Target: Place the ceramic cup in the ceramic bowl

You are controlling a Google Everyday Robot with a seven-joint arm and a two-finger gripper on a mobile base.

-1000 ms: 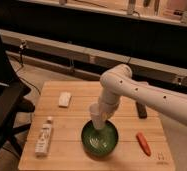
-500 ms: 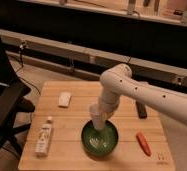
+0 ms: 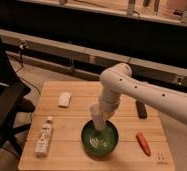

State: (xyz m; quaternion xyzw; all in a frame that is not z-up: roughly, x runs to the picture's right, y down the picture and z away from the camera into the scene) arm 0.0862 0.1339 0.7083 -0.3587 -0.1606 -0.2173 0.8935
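Camera view: wooden desk [image 3: 77, 145] under dim light, dark shelving at far side, black chair [image 3: 2, 110] at left. Ceramic bowl [image 3: 100, 138], green, near centre of desk. Ceramic cup [image 3: 97, 116], white, over far-left rim of bowl, at tool's left side. Tool grip state: cannot tell. Also on desk: bottle [image 3: 43, 136], white block [image 3: 64, 99], black remote [image 3: 141, 109], orange item [image 3: 143, 143].

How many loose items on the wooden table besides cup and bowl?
4: a small white block rear left, a white bottle front left, a dark remote-like bar right, an orange carrot-like piece front right. The gripper with the white ceramic cup over the green ceramic bowl may hide more.
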